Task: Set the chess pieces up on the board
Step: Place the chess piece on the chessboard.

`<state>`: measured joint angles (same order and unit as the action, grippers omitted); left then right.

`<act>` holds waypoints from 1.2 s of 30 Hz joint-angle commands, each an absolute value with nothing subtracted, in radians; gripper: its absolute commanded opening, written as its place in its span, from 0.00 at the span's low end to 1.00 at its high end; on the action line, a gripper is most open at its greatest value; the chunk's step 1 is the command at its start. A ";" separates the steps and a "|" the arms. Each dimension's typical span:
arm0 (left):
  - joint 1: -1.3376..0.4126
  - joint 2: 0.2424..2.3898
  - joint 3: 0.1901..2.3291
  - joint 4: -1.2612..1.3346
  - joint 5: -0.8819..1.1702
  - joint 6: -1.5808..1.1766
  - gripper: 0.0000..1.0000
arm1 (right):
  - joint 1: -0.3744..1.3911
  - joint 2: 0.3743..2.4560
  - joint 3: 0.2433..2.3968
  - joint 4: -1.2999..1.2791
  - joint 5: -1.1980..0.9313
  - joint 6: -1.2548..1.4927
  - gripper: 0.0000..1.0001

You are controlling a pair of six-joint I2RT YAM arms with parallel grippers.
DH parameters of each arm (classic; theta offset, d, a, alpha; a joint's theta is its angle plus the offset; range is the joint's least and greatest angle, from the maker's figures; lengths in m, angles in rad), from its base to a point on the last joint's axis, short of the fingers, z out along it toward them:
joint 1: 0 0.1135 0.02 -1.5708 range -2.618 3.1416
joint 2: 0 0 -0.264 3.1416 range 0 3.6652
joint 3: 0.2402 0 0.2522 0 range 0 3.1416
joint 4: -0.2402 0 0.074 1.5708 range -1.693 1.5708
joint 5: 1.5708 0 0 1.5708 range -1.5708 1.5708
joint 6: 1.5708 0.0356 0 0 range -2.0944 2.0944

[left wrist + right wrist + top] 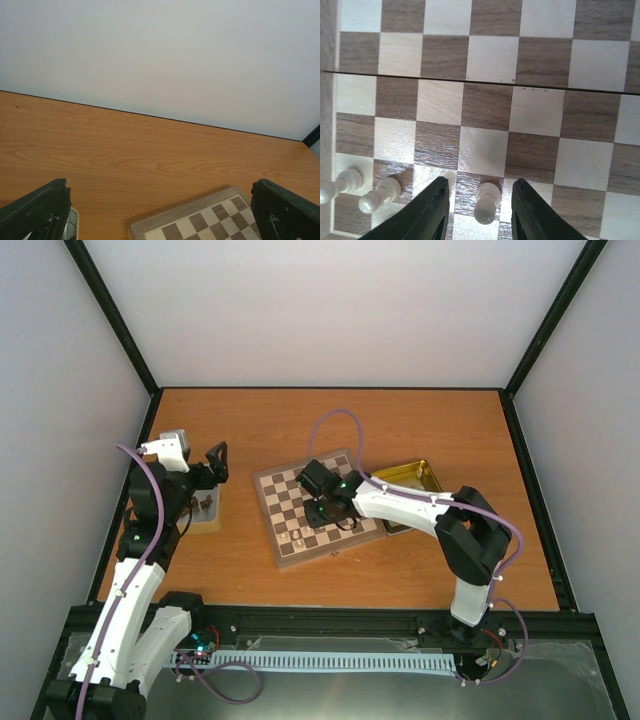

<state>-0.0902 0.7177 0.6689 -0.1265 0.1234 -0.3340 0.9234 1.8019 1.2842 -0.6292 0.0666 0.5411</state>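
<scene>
Two black two-finger pincers show in your overhead view. Your right pincer (pixel 321 512) hangs over the near half of the flat square wooden chessboard (pixel 345 530) with dark brown and cream checks. A few tiny cream-white chessmen (pixel 293 536) stand just to its left, near the board's near-left corner. The board lies turned a little on the orange-brown wooden tabletop (pixel 400 425), and a square gold tin (pixel 412 478) sits at its right edge. Your left pincer (pixel 216 462) hovers by a small silver metal tray (pixel 207 518) that holds dark brown chessmen (pixel 203 502), well left of the board. Pale grey walls and black frame posts close in the table on three sides.

From your left wrist, the two fingers (pixel 37 210) sit at the frame's lower corners, spread wide with nothing in them. Between them you see bare tabletop, part of the board and the edge of the tray, with the grey wall beyond.

From your right wrist, one cream-white pawn (pixel 486 200) stands between the fingers (pixel 427 215) with a gap on either side. The jaws are parted and grip nothing. The pawn is upright on its base, its long axis rising from the board and its round head toward the camera. Two more cream pieces stand upright toward the frame's left, and another is mostly hidden behind the left finger. The board's fold seam runs across the view.
</scene>
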 commanded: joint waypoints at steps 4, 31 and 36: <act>-0.094 0.708 0.692 -0.107 0.128 -0.347 1.00 | 0.923 1.854 1.308 -0.608 0.039 0.537 0.37; -0.094 0.707 0.692 -0.108 0.130 -0.346 1.00 | 0.923 1.878 1.305 -0.616 0.039 0.543 0.30; -0.094 0.706 0.692 -0.107 0.130 -0.347 1.00 | 0.923 1.874 1.363 -0.634 0.083 0.537 0.31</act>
